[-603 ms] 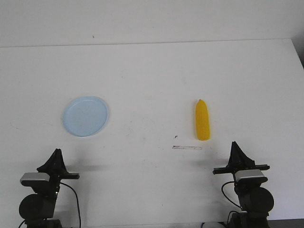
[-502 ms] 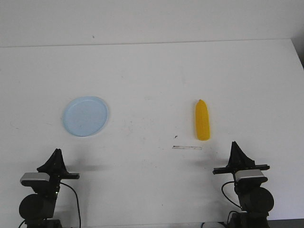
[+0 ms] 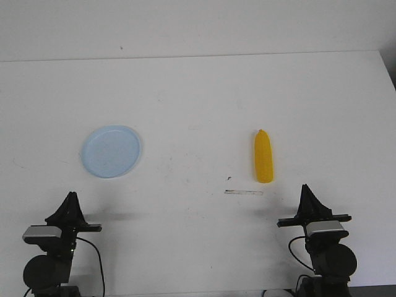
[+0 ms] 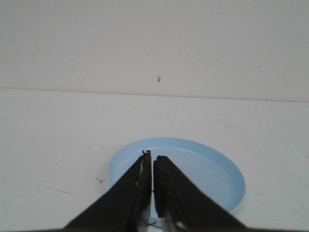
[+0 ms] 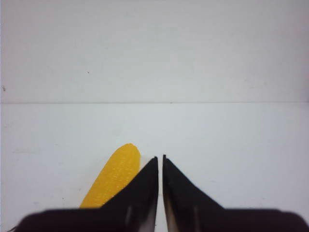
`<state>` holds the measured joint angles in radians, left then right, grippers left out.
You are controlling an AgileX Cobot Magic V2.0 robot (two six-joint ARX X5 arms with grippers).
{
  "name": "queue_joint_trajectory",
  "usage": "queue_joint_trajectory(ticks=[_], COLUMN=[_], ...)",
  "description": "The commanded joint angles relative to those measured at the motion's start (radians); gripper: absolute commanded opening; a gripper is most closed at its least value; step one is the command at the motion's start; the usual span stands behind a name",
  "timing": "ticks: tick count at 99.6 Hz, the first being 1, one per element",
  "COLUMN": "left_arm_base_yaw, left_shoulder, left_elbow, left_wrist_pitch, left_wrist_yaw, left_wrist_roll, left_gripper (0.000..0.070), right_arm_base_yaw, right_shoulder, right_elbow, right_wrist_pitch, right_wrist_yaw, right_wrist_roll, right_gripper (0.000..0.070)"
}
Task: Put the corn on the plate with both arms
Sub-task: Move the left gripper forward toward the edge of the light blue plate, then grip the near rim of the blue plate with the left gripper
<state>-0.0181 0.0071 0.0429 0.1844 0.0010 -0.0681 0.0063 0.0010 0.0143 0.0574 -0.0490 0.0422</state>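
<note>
The yellow corn [image 3: 264,157] lies on the white table right of centre, tapered tip pointing away; it also shows in the right wrist view [image 5: 113,178], partly behind a finger. The pale blue plate [image 3: 111,151] sits empty on the left and shows in the left wrist view [image 4: 207,169]. My left gripper [image 3: 72,198] is shut and empty at the front left, short of the plate [image 4: 151,155]. My right gripper [image 3: 306,190] is shut and empty at the front right, short of the corn and a little to its right [image 5: 160,157].
A short strip of clear tape [image 3: 243,192] lies on the table just in front of the corn. The table's far edge meets a pale wall [image 3: 198,25]. A dark gap shows past the table's right edge [image 3: 390,62].
The left arm has shifted slightly left and away at the front edge. The right arm, corn and plate have not moved.
</note>
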Motion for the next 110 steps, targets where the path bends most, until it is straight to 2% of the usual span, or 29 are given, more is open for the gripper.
queue_joint_trajectory(ticks=[1, 31, 70, 88, 100, 110], left_arm_base_yaw=[-0.002, -0.002, -0.002, -0.002, 0.01, 0.051], left_shoulder=[0.005, 0.213, 0.76, 1.006, 1.146, 1.25], left_elbow=[0.04, 0.245, 0.536, 0.705, 0.826, 0.946], left_wrist_pitch=[0.019, 0.021, 0.011, -0.139, -0.25, -0.372], left_wrist_yaw=[-0.003, -0.003, -0.002, 0.0, 0.04, 0.077], left_wrist_roll=[-0.007, -0.007, 0.0, -0.003, -0.011, -0.1], left_gripper=[0.0001, 0.0001, 0.0001, 0.0001, 0.0001, 0.0001], right_arm_base_yaw=[0.002, 0.002, 0.002, 0.002, 0.002, 0.002], right_shoulder=[0.0, 0.0, 0.0, 0.0, 0.0, 0.0], right_elbow=[-0.002, -0.002, -0.002, -0.002, -0.002, -0.002], right_wrist_pitch=[0.011, 0.011, 0.011, 0.011, 0.011, 0.011], right_wrist_yaw=[0.003, 0.003, 0.003, 0.003, 0.003, 0.003], right_wrist_roll=[0.013, 0.013, 0.013, 0.013, 0.013, 0.013], right_gripper=[0.0013, 0.0013, 0.0013, 0.0013, 0.0013, 0.0013])
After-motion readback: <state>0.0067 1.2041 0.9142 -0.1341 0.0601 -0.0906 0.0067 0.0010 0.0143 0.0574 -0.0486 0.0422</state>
